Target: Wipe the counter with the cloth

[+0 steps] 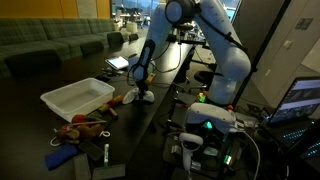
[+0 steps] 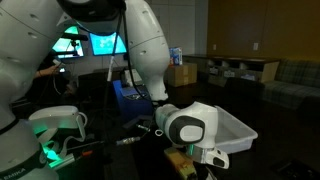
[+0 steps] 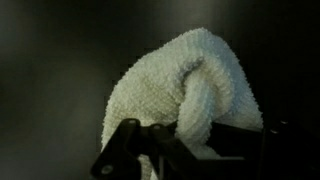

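Note:
A white terry cloth [image 3: 185,95] fills the wrist view, bunched up on the dark counter [image 3: 50,80]. My gripper [image 3: 185,150] is shut on the cloth, with a fold pinched between its dark fingers. In an exterior view the gripper [image 1: 143,88] is down at the dark counter [image 1: 150,115] with the white cloth [image 1: 146,96] under it, just right of a white bin. In the exterior view from behind the arm, the gripper is down at the counter in front of the white bin.
A white plastic bin [image 1: 77,98] stands on the counter to the left of the gripper; it also shows in an exterior view [image 2: 235,128]. Red and blue toys [image 1: 75,130] lie at the counter's front. A laptop [image 1: 118,62] sits at the right.

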